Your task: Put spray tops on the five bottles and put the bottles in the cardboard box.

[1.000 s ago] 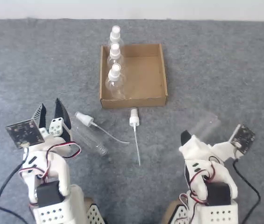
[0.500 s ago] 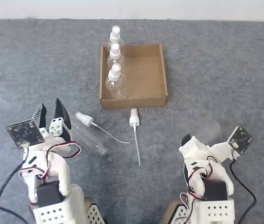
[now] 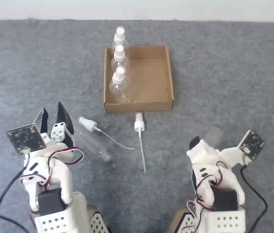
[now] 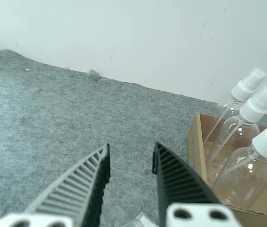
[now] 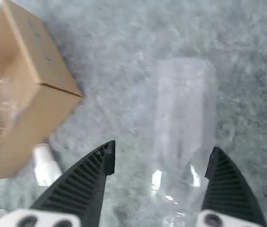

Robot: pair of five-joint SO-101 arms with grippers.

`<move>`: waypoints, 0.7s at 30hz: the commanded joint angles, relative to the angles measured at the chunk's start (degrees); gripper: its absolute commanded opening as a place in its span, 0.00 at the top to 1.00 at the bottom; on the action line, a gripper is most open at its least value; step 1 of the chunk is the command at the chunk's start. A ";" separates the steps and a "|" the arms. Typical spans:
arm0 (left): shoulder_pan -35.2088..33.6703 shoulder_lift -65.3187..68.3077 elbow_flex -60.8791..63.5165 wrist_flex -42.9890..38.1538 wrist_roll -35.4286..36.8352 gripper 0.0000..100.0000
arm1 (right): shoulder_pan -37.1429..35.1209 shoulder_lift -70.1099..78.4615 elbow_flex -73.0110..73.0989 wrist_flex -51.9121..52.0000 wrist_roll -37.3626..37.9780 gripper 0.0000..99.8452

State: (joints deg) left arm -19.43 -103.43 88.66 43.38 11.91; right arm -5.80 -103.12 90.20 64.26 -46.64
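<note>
The cardboard box [image 3: 165, 77] holds three clear bottles with white spray tops [image 3: 119, 81] along its left wall; they also stand in the left wrist view [image 4: 246, 156]. A fourth capped bottle [image 3: 93, 139] lies on the carpet beside my open left gripper [image 3: 52, 116] [image 4: 131, 161]. A loose spray top [image 3: 139, 124] with a long tube lies in front of the box. An uncapped clear bottle [image 5: 183, 137] [image 3: 214, 132] lies between the fingers of my open right gripper [image 5: 162, 149], which are spread around it.
Grey carpet covers the whole table. A white wall rises behind the box. In the right wrist view, a box corner [image 5: 27, 90] and the loose spray top [image 5: 46, 165] lie off to one side of the bottle.
My right arm has drawn back a little toward the near edge, and the uncapped bottle sits slightly lower in the high view. The left arm has not moved.
</note>
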 commanded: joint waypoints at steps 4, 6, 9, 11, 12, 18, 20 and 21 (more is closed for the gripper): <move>-0.35 -0.88 -0.66 -1.85 0.88 0.86 | 0.13 -0.84 -18.20 6.64 6.68 0.75; -0.35 -0.88 -0.66 -1.85 0.88 0.86 | 0.13 -0.48 -22.86 8.66 7.56 0.75; -0.35 -0.88 -0.66 -1.85 0.88 0.86 | 0.13 -0.31 -28.84 11.21 7.82 0.75; -0.35 -0.88 -0.66 -1.85 0.88 0.86 | 0.13 -0.31 -31.82 12.26 7.91 0.75; -0.35 -0.88 -0.66 -1.85 0.88 0.86 | 0.13 -0.31 -33.23 12.62 7.91 0.75; -0.35 -0.88 -0.66 -1.85 0.88 0.86 | -2.07 -0.22 -41.23 15.87 9.14 0.75; -0.35 -0.88 -0.66 -1.85 0.88 0.86 | -6.55 -0.22 -44.40 18.15 9.23 0.75; -0.35 -0.88 -0.66 -1.85 0.88 0.86 | -8.57 -0.22 -45.63 19.03 9.23 0.75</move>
State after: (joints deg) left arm -19.43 -103.43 88.66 43.38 11.91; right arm -7.65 -104.09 52.13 79.74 -38.55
